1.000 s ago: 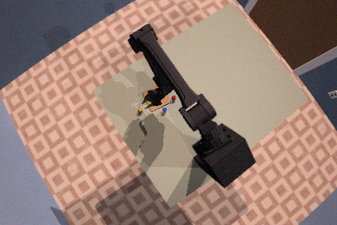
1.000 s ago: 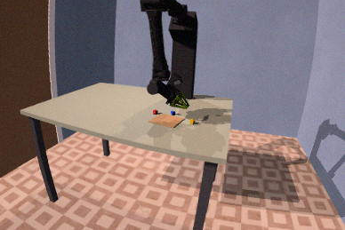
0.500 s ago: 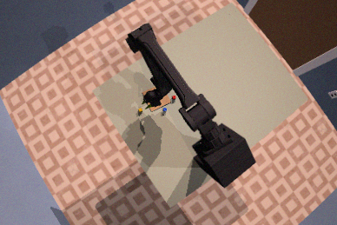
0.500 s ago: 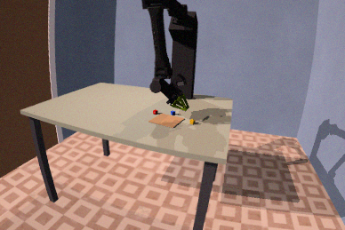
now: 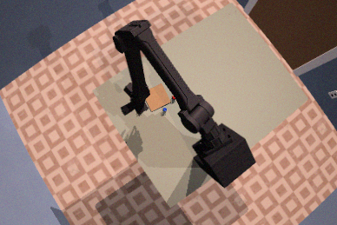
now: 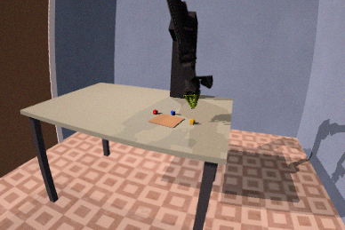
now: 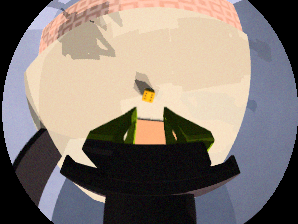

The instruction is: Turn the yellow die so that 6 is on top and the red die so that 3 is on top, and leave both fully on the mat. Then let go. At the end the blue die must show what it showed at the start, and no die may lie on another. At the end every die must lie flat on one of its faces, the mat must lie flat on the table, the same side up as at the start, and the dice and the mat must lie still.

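The yellow die (image 6: 192, 122) lies on the table just off the right edge of the orange-brown mat (image 6: 166, 121). In the wrist view the yellow die (image 7: 148, 95) lies on the bare table just beyond my fingertips. My gripper (image 6: 191, 100), with green fingers, hangs above the table over the yellow die. It is partly open with nothing between the fingers. The red die (image 6: 155, 112) and the blue die (image 6: 172, 113) lie on the table by the mat's far edge. The faces of the red and blue dice are too small to read.
The arm's base (image 5: 223, 155) stands on the table's edge near the middle of one side. The arm bends around the mat (image 5: 157, 98) in the overhead view and hides the yellow die there. The red die (image 5: 173, 97) and the blue die (image 5: 164, 110) show beside the arm.
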Controlling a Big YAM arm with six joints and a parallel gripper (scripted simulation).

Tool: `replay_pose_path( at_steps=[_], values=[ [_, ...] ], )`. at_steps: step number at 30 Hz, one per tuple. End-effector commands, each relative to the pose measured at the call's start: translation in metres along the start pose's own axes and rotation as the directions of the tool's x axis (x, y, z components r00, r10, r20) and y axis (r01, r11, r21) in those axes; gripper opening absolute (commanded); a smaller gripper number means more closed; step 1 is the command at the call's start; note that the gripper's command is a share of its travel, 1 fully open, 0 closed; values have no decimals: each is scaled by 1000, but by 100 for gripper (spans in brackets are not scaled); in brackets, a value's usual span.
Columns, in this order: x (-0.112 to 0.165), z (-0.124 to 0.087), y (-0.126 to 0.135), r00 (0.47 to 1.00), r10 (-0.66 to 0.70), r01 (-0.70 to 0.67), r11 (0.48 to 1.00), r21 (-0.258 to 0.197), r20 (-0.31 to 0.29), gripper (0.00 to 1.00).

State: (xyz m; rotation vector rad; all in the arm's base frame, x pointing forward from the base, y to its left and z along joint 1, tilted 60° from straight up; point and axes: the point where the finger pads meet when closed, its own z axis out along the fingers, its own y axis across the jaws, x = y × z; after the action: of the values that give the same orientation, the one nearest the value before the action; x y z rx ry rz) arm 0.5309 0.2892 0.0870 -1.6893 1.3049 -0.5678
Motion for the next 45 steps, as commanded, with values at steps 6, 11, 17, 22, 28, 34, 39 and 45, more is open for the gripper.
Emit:
replay_pose_path(
  at_steps=[6,11,17,22,28,34,39,45],
  values=[
    [-19,-41,8,984,2,-1,1000,6,-177,34],
    [1,-32,22,976,4,-9,1000,-21,-219,34],
    [-12,-32,18,980,-5,2,1000,-12,-198,100],
    [-12,-32,18,980,4,-6,1000,-10,-198,100],
    [-10,-28,8,977,82,-79,997,23,-197,100],
    [-3,-21,5,921,340,-331,940,80,-188,100],
    [-10,-17,6,866,473,-462,881,99,-164,100],
    [0,-13,7,769,617,-604,787,130,-164,100]
  ],
)
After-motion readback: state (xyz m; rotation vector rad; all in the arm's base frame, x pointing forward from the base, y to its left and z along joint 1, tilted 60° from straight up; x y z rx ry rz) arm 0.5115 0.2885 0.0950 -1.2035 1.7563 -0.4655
